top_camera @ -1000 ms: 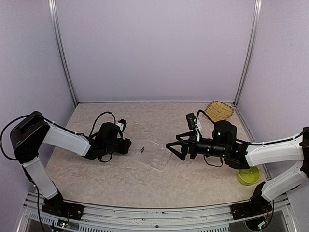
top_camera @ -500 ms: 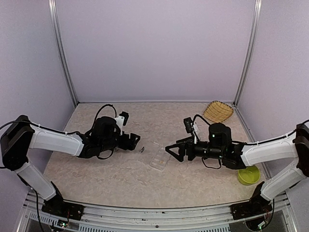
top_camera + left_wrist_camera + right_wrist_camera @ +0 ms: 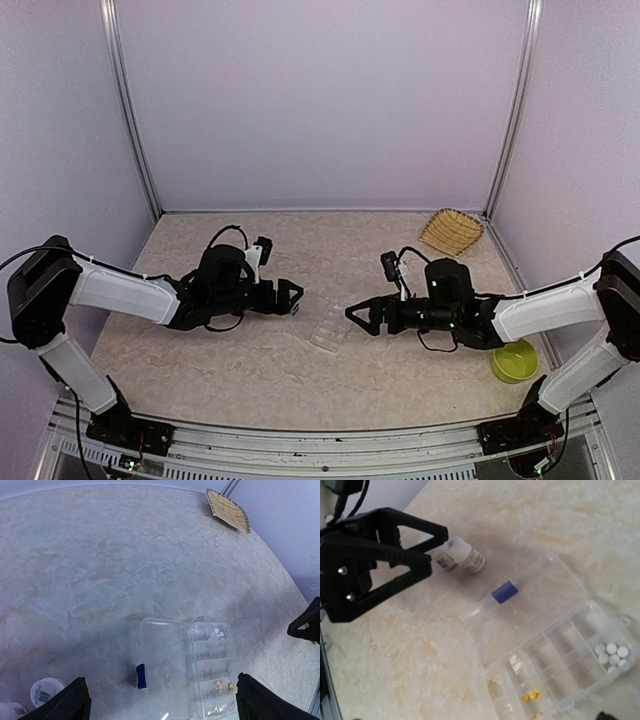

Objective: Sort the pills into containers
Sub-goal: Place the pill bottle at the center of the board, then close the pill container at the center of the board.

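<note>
Nothing can be read anywhere. The small white round bottle (image 3: 46, 692) on the marbled beige tabletop (image 3: 100, 555) carries a paper label with dark print, too blurred to make out.

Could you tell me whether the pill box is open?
Open: the pill box has its lid folded flat beside the exposed compartments.

left claw (image 3: 288, 297): low over the table (image 3: 200, 370), fingers parted, just off the 10 o'clock side of the clear box (image 3: 330, 329).
right claw (image 3: 356, 316): fingers spread wide, tips right by the box's 3 o'clock edge.
clear box: flat on the table, between the two claws; contents too small to make out.
straw basket (image 3: 452, 230): far corner, 1 o'clock.
green bowl (image 3: 514, 362): 4 o'clock, beside the right arm.
</note>
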{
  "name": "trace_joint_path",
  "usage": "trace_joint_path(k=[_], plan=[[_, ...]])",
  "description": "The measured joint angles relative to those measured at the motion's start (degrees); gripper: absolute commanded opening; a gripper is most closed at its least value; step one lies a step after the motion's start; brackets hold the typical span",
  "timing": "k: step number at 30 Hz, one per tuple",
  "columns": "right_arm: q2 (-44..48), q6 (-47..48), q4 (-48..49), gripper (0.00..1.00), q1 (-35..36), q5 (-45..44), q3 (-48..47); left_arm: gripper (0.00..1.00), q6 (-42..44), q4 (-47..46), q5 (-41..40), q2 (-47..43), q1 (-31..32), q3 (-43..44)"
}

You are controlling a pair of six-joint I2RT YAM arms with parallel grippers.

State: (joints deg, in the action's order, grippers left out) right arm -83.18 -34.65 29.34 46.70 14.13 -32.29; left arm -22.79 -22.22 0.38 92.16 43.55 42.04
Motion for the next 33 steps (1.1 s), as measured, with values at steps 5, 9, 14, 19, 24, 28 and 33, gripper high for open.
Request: trace_joint_path(k=[5,9,14,19,24,28,33], plan=[[-1.53,-0.94,-0.04,1.0,-0.02,0.0,0.0,0.99,-3.34,0.0,1.44,2.01,0.0,0.0],[-2.93,-1.46,-0.61,1.0,-0.02,0.0,-0.39,0.99,-5.05,0.0,2.38,3.41,0.02,0.0],[-4.74,-2.08,-1.25,1.0,-0.02,-0.04,-1.22,0.99,-6.67,-0.02,3.5,5.05,0.02,0.0],[-5.62,-2.54,-1.9,1.0,-0.02,0.0,-1.62,0.99,-7.96,-0.09,4.52,5.99,0.02,0.0],[-6.16,-2.8,-1.88,1.0,-0.02,0.13,-1.64,0.99,-9.09,-0.46,6.14,6.86,0.02,0.0],[-7.17,-3.08,-1.81,1.0,-0.02,0.37,-1.68,0.99,-9.81,-0.52,7.21,7.56,0.02,0.0],[-9.22,-3.65,-1.51,1.0,-0.02,1.31,-1.92,0.99,-10.45,-1.31,8.57,8.74,0.0,0.0]])
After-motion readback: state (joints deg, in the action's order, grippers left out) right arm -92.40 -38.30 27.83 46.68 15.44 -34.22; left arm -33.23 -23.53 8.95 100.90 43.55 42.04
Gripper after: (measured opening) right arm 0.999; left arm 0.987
